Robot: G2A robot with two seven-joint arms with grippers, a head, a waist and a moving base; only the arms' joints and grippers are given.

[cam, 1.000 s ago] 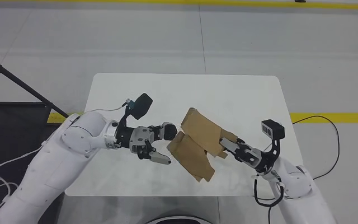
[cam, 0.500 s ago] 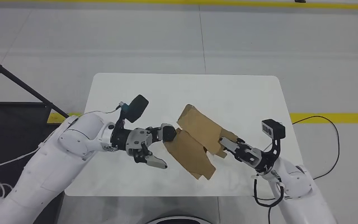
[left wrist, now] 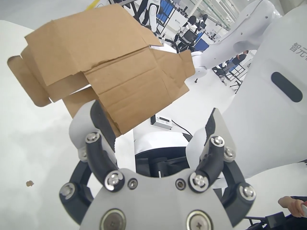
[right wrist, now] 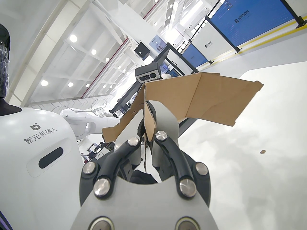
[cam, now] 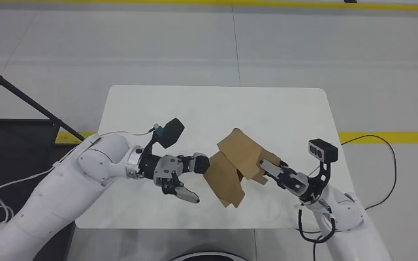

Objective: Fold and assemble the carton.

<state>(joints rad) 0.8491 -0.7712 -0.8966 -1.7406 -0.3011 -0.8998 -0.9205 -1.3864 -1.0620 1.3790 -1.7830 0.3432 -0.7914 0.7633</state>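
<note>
The half-folded carton [cam: 234,164] hangs tilted over the front of the table [cam: 281,111], between the two arms. The right gripper [right wrist: 146,117] is clamped on one edge of it. The left gripper [left wrist: 153,123] stands wide open, one finger against the carton's corner.

— The carton [cam: 232,166]? Plain brown all over; the table [cam: 274,107] is white.
— And the left gripper [left wrist: 155,111]: white shells, black pads, silver screws (the right gripper [right wrist: 147,113] has the same colours); the floor [cam: 294,39] is pale grey with yellow stripes.
</note>
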